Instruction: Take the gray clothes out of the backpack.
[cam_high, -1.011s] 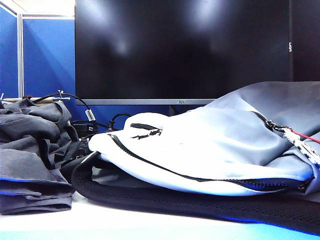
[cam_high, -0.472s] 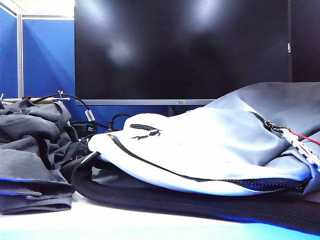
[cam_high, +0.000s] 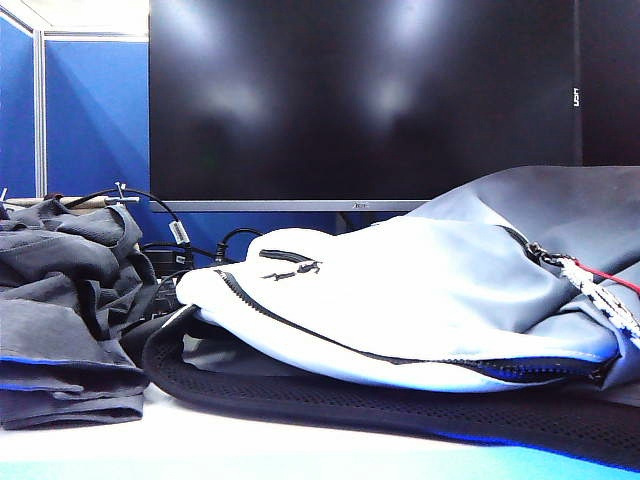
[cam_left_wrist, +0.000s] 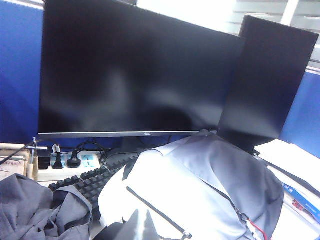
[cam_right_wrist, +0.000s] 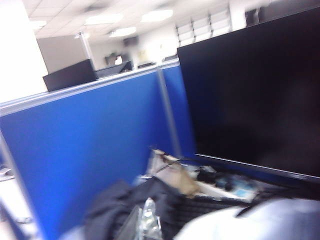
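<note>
The gray clothes (cam_high: 60, 300) lie in a folded heap on the table at the left of the exterior view, outside the backpack (cam_high: 400, 300). The backpack is pale with a black zipper and lies on its side, its black mesh padding underneath. No gripper shows in the exterior view. In the left wrist view my left gripper (cam_left_wrist: 141, 220) hangs shut and empty, raised above the backpack (cam_left_wrist: 200, 190), with the gray clothes (cam_left_wrist: 35, 210) off to one side. The right wrist view is blurred. In it my right gripper (cam_right_wrist: 148, 220) is shut, in front of the dark clothes (cam_right_wrist: 117, 205) and beside the backpack (cam_right_wrist: 250, 222).
A large black monitor (cam_high: 360, 100) stands behind the backpack, with a second dark screen (cam_left_wrist: 267, 85) beside it. A black keyboard (cam_left_wrist: 95, 182), a power strip (cam_left_wrist: 70, 162) and cables (cam_high: 175, 235) lie at the monitor's foot. Blue partition walls (cam_right_wrist: 85, 150) close off the left side.
In the exterior view the backpack's pale front edge has not moved. The clothes heap has not moved. No gripper appears in any of the exterior frames.
</note>
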